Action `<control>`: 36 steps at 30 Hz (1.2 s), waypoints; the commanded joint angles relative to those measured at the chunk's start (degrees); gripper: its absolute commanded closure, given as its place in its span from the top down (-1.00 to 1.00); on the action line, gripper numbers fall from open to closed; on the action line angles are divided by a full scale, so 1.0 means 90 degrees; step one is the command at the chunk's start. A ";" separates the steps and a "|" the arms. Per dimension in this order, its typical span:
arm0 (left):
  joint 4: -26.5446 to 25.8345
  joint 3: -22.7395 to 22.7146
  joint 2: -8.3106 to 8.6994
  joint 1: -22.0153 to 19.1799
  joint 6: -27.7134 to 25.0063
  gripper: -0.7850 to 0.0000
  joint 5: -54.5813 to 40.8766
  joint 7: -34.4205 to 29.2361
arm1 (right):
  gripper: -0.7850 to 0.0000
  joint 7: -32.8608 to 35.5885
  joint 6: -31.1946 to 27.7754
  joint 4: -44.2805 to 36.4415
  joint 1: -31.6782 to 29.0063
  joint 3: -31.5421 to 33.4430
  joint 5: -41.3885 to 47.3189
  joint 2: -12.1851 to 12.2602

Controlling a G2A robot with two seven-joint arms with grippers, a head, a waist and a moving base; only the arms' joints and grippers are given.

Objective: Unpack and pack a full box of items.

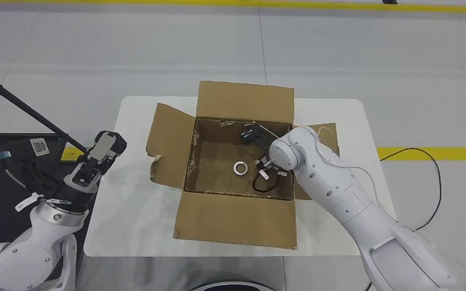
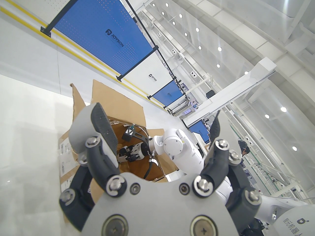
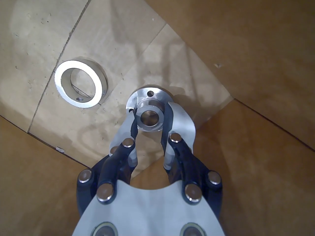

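An open cardboard box [image 1: 240, 218] stands in the middle of the white table [image 1: 127, 218]. My right gripper [image 1: 263, 173] is down inside it, near its right wall. In the right wrist view that gripper [image 3: 150, 109] is closing on the hub of a flanged metal bushing [image 3: 150, 94] resting on the box floor [image 3: 37, 25]. A silver metal ring [image 3: 78, 83] lies flat beside it, also seen in the top view as the ring [image 1: 239, 168]. My left gripper [image 1: 108, 144] is at the table's left edge, tilted upward; it [image 2: 157, 116] is open and holds nothing.
The box flaps are folded outward: the left, right, front and back flaps [image 1: 245, 100]. A black pole [image 1: 33, 113] and dark equipment [image 1: 36, 149] stand off the table's left side. Bare table lies left of the box and along its front.
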 commanded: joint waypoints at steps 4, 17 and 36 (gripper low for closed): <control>0.0000 0.0000 0.0000 0.0000 0.0000 1.00 0.0000 0.0000 | -0.73 0.0075 -0.0101 0.0018 -0.0048 0.0052 0.0080 -0.0018; 0.0000 0.0000 0.0000 0.0000 0.0000 1.00 0.0000 0.0000 | -0.50 0.0164 -0.0297 -0.0324 -0.0303 0.0143 0.0162 -0.0035; 0.0000 0.0000 0.0000 0.0000 0.0000 1.00 0.0000 0.0000 | -0.08 -0.0241 -0.0267 -0.0484 -0.0517 0.0205 -0.0065 -0.0116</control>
